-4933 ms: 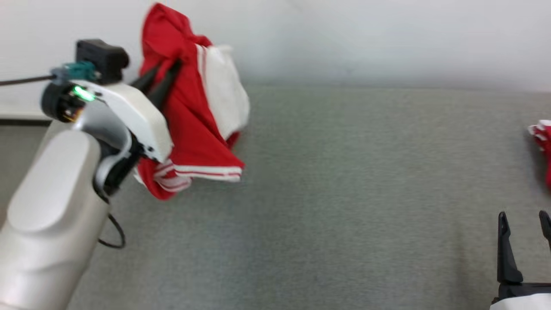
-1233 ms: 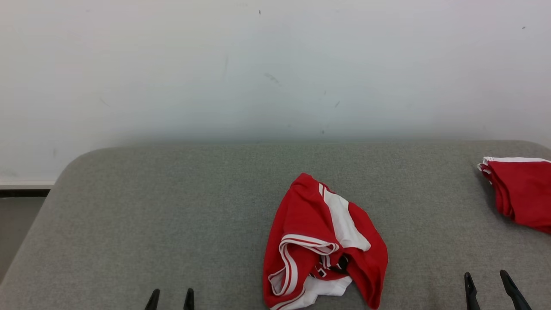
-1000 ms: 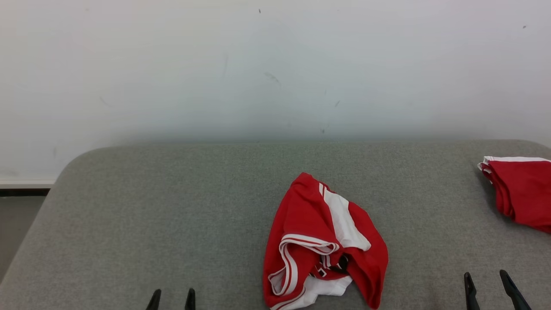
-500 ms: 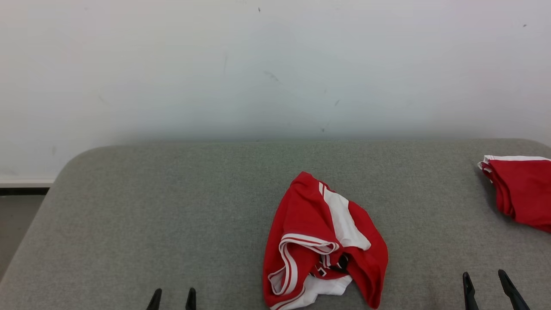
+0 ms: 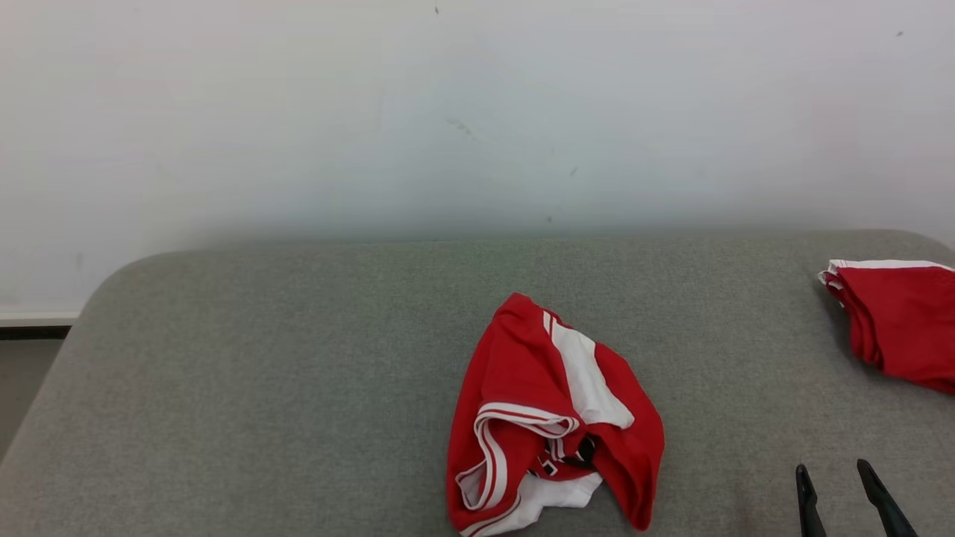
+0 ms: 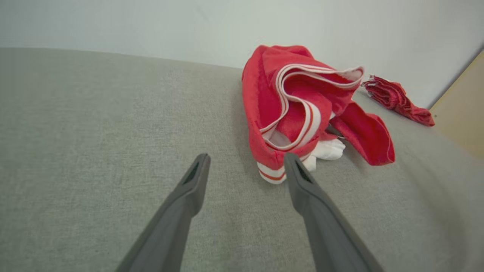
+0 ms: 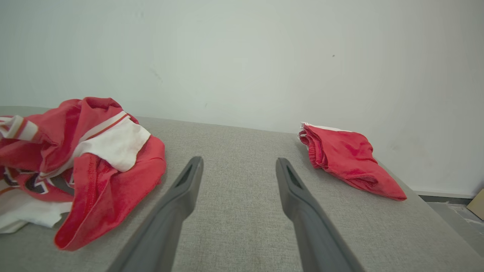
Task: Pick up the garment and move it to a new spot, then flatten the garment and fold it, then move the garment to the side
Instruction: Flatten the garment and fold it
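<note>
Now: left wrist view catches left fingers point(image 6: 183, 204) spread beside garment point(image 6: 287, 113); right fingers point(image 7: 177, 204) spread, empty.

Garment point(image 5: 539, 373) print, perhaps lettering, illegible

Grey fabric-covered table point(image 5: 224, 358) with rounded corners stands against a plain white wall point(image 5: 298, 112), faintly scuffed; white skirting point(image 5: 37, 318) at left.

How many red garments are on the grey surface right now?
2. One crumpled red-and-white garment lies near the front middle of the grey surface; one folded red garment sits at its right end, cut off by the head view's edge. Anything tucked beneath either would be hidden.
</note>
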Motion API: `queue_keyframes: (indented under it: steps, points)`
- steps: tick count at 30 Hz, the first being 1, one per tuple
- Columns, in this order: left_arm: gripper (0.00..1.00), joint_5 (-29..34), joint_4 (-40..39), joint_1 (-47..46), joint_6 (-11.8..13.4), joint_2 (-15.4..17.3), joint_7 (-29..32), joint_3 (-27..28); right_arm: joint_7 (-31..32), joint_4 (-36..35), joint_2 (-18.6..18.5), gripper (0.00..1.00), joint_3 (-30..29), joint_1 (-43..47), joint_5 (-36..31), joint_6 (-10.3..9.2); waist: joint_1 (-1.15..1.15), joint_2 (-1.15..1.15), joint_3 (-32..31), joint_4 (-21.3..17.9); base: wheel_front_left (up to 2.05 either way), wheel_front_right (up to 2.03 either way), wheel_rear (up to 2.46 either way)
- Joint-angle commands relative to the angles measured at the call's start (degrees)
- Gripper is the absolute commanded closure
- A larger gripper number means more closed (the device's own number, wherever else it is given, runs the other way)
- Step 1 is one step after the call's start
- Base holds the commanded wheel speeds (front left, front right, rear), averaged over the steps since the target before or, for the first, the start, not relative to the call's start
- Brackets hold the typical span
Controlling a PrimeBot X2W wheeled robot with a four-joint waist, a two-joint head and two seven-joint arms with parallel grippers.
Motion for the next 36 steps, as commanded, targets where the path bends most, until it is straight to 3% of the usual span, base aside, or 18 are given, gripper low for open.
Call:
queue_keyframes:
  steps: [1, 6, 14, 27, 28, 29, 30, 36]
  points:
    - [0.0, -0.46, 1.13, -0.72, -0.34, 0.2, 0.0, -0.59, -0.16, -0.24, -0.05, 0.0, -0.1, -0.75, -0.18, -0.13, 0.0, 0.0, 0.32, -0.48, 0.0, 0.0, 0.0]
    - [0.0, -1.45, 8.08, -4.02, -1.34, 0.21, 0.0, -4.64, -0.16, -0.43, -0.05, 0.0, -0.1, -1.3, -0.24, -0.12, 0.0, 0.0, 1.57, -2.39, 0.0, 0.0, 0.0]
    - [0.0, -3.65, 13.51, -8.62, -1.49, 0.21, 0.01, -6.71, -0.16, -0.62, -0.04, 0.0, -0.39, -1.93, -0.51, -0.12, 0.0, 0.0, 3.95, -5.81, 0.0, 0.0, 0.0]
    - [0.0, -7.02, 16.06, -15.36, 0.19, 0.21, 0.01, -7.45, -0.16, -0.81, -0.05, 0.0, -0.59, -2.99, -0.18, -0.12, 0.0, 0.0, 6.56, -8.72, 0.0, 0.0, 0.0]
    - [0.2, -7.71, 16.14, -15.81, 0.1, 0.21, 0.01, -7.86, -0.16, -0.76, -0.05, 0.0, -0.56, -3.04, -0.14, -0.12, 0.0, 0.0, 6.59, -8.76, 0.0, 0.0, 0.0]
    - [0.83, -8.38, 16.49, -16.15, -0.04, 0.22, 0.01, -8.21, -0.16, -0.69, -0.05, 0.0, -0.59, -3.09, -0.1, -0.12, 0.0, 0.0, 6.59, -8.78, 0.0, 0.0, 0.0]
    - [1.0, -9.11, 16.64, -16.54, -0.25, 0.21, 0.01, -8.63, -0.16, -0.6, -0.05, 0.0, -0.62, -3.11, -0.03, -0.12, 0.0, 0.0, 6.56, -8.79, 0.0, 0.0, 0.0]
    - [1.0, -19.33, 14.38, -18.08, -1.27, 0.21, 0.0, -8.74, -0.16, -0.4, -0.05, 0.0, -0.93, -2.96, 0.21, -0.12, 0.0, 0.0, 5.88, -8.35, 0.0, 0.0, 0.0]
